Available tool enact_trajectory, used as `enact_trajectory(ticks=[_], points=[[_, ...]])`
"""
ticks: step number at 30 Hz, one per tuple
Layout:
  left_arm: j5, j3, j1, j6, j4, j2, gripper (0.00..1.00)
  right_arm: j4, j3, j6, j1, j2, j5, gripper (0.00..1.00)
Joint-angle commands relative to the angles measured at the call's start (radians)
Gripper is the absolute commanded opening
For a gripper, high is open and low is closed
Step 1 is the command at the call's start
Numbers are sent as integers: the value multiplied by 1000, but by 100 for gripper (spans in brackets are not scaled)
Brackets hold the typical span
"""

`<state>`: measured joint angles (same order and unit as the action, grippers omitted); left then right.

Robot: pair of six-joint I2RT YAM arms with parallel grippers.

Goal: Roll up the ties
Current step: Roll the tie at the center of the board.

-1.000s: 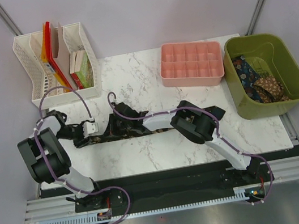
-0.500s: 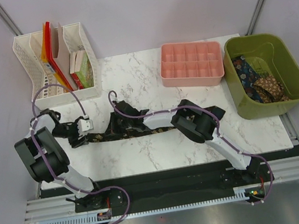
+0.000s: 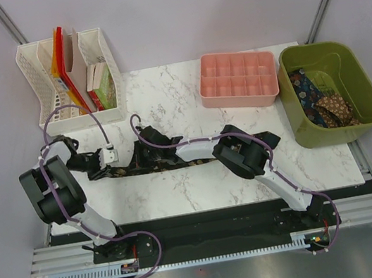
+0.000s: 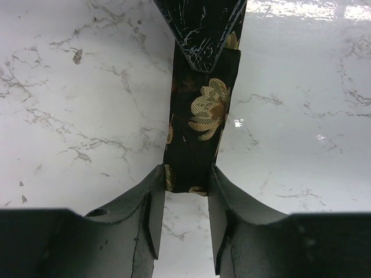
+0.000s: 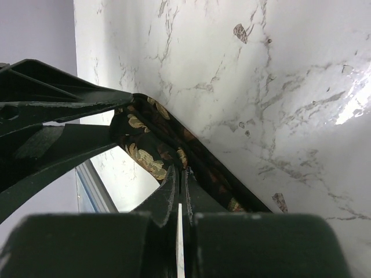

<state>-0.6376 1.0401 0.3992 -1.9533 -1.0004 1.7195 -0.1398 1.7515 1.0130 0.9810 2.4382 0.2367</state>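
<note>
Ties (image 3: pixel 327 107) turn up in two places around your marble table (image 3: pixel 201 186), which fills the middle of the top view. At the table's right edge stands an olive-green bin (image 3: pixel 346 73), and that is where several patterned ties lie heaped. At the far left corner you have a white file rack (image 3: pixel 31 75) holding upright books and folders (image 3: pixel 67 66). At the far edge, just left of the bin, sits a pink tray (image 3: pixel 239 79) divided into small compartments.

One dark tie (image 4: pixel 200 145) with gold-brown flowers is stretched on the table, running left to right between your two arms. Its wide end shows on the right, past your right arm's elbow.

Your right gripper (image 5: pixel 179 174) has its jaws closed to a thin slit, with the tips set against a raised fold of that tie. Your left gripper (image 4: pixel 184 191) is at the tie's left end. Its fingers (image 4: pixel 152 214) stand a narrow way apart, with the tie's narrow end lying between their tips and touching both inner faces. You cannot tell from these views whether that is a firm pinch or only contact at the edges.
</note>
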Motion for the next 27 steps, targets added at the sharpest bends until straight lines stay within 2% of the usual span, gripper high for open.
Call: enact_trajectory(ticks=[1,6,7,9,10,15,19,27], points=[[-24,0,-2,-29,-26,-44,41,28,37,-21,4,5,-25,0],[-7,-17,-2,-36,-24,-32,39,-10,25,-14,-2,-1,-2,2],[-2,-21,-3,-33,-18,-32,37,-23,19,-13,-4,-5,7,11],[18,-38,-6,-33,-14,-28,32,-62,13,5,-10,-16,24,19],[24,-44,-7,-32,-4,-26,31,-75,13,15,-11,-18,32,28],[27,-55,-10,-29,8,-24,29,-130,25,73,-15,-31,65,43],[21,-45,-8,-21,11,-15,28,-135,16,102,-10,-24,70,47],[13,-40,-10,-13,16,-15,27,-118,-7,121,2,-5,61,46]])
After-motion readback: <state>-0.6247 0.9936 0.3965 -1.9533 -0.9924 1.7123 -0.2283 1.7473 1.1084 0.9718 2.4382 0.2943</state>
